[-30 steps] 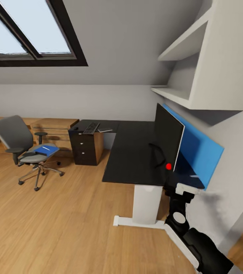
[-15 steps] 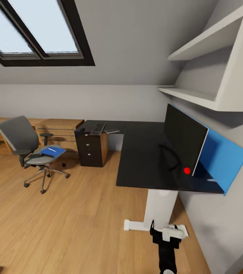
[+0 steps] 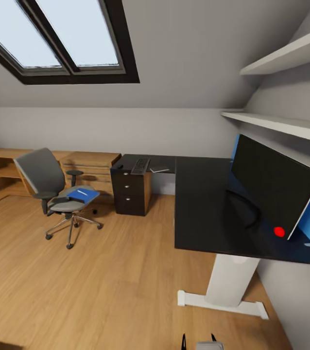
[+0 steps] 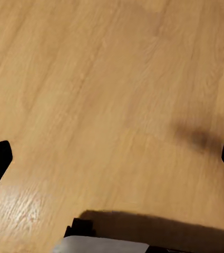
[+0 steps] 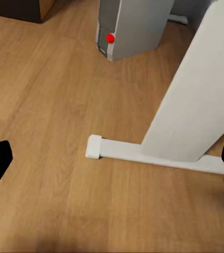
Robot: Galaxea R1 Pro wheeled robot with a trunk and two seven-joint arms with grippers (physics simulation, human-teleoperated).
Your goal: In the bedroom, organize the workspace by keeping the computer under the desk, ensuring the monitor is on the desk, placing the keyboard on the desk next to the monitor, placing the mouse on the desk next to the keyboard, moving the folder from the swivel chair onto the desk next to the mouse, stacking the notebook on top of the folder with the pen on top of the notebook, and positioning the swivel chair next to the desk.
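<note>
Item: folder, blue, flat on swivel chair seat, far left, well apart from bench; left arm nearer. Monitor on bench, right. Both jaws spread wide, empty, over floor.

I read even, soft daylight, apparently from the skylight. Wide-angle stretch bends the head view's edges. Shadows are faint: a dark smudge on the floor in the left wrist view. Wood grain looks slightly soft; no glare on the monitor.
</note>
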